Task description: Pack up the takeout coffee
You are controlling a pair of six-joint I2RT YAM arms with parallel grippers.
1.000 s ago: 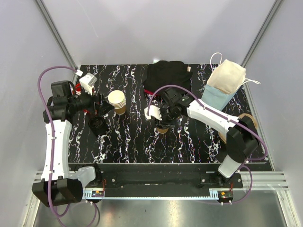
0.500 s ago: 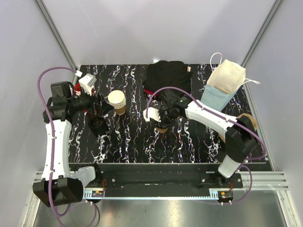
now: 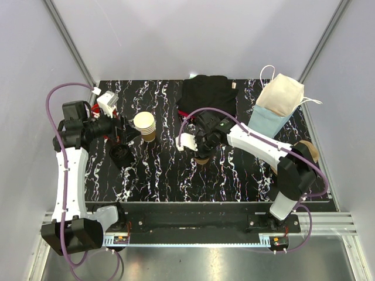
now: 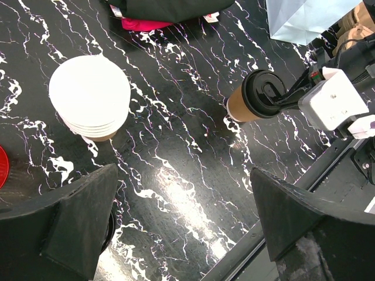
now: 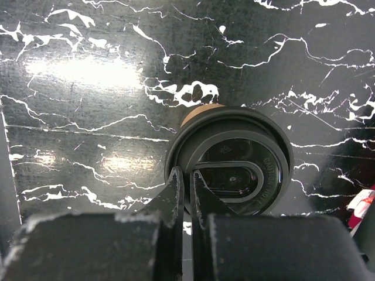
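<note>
My right arm stretches in from the near right corner. The right claw (image 5: 186,175) is pinched almost closed, its tips on top of the glossy round black lid (image 5: 234,158). The takeout coffee (image 4: 249,100), a tan paper cup, stands mid-surface. By the left edge my left claw (image 4: 183,175) hangs spread wide, near the stacked paper cups (image 4: 89,96).

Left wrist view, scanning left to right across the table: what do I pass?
Stack of paper cups → coffee cup with black lid → white box on the right wrist.
</note>
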